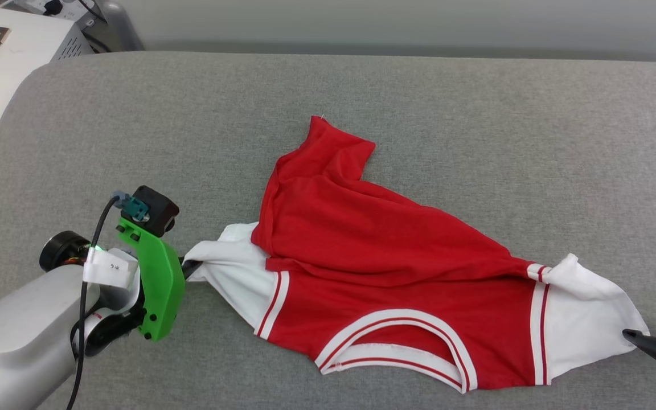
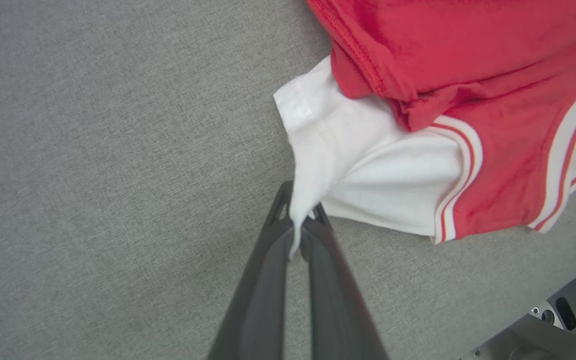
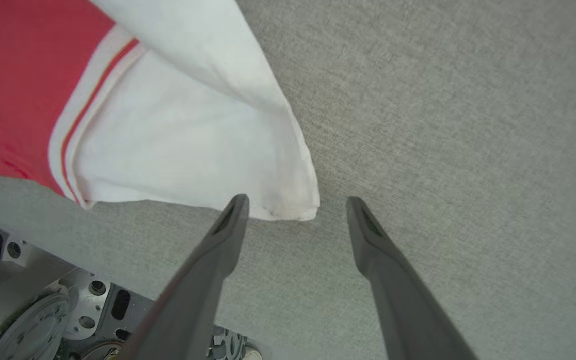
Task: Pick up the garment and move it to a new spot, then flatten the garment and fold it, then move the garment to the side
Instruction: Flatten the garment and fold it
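Observation:
The garment (image 1: 373,250), a red T-shirt with white sleeves and striped trim, lies crumpled on the grey cloth table, collar toward me, its hem folded over the body. My left gripper (image 1: 191,266) is shut on the tip of the left white sleeve (image 2: 318,160); in the left wrist view the left gripper (image 2: 298,220) pinches a pulled-up peak of white cloth. My right gripper (image 3: 295,207) stands open at the corner of the other white sleeve (image 3: 188,145), the cloth corner lying just beyond the gap, untouched. One dark fingertip (image 1: 635,339) shows at the far right of the head view.
The grey padded table (image 1: 328,97) has free room at the back and on the left. A white box (image 1: 3,62) with cables stands beyond the table's back left corner. The robot's base (image 3: 43,305) shows under the table's near edge.

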Motion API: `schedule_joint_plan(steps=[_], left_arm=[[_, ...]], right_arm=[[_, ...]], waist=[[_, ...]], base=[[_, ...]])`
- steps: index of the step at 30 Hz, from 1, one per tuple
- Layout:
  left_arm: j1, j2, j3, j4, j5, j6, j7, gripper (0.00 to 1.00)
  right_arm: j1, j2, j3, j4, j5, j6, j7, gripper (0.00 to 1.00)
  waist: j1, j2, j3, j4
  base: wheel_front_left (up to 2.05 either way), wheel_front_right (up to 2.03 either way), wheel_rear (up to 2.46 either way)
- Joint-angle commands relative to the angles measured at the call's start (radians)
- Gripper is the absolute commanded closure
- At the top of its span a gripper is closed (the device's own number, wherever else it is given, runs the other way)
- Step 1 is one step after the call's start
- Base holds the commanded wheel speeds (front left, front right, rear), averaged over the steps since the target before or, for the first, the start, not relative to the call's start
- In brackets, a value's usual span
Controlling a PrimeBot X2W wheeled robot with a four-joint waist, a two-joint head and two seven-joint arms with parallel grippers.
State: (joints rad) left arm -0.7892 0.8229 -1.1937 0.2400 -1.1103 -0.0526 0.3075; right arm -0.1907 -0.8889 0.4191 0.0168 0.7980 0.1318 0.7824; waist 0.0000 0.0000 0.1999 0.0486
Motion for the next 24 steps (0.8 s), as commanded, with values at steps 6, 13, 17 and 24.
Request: schedule_joint_plan(steps=[6, 13, 17, 24], left_arm=[[-0.017, -0.008, 0.005, -0.001, 0.010, 0.006, -0.015, 1.00], [0.007, -0.013, 0.006, 0.012, 0.000, 0.005, -0.043, 1.00], [0.037, -0.005, 0.013, 0.009, -0.018, 0.007, -0.071, 1.00], [0.070, 0.040, 0.042, -0.070, -0.040, 0.021, -0.129, 1.00]], right_arm=[[-0.062, 0.043, 0.103, 0.137, -0.035, -0.001, -0.056, 0.00], [-0.061, 0.075, 0.263, 0.219, 0.010, -0.001, -0.114, 0.50], [-0.098, 0.068, 0.288, 0.224, 0.034, -0.001, -0.196, 1.00], [-0.114, 0.030, 0.248, 0.155, 0.128, -0.001, -0.314, 1.00]], waist=[[0.0000, 0.0000, 0.041, 0.020], [0.0000, 0.0000, 0.046, 0.020], [0.0000, 0.0000, 0.028, 0.008], [0.0000, 0.0000, -0.041, -0.001]], base=[[0.00, 0.00, 0.00], [0.00, 0.00, 0.00], [0.00, 0.00, 0.00], [0.00, 0.00, 0.00]])
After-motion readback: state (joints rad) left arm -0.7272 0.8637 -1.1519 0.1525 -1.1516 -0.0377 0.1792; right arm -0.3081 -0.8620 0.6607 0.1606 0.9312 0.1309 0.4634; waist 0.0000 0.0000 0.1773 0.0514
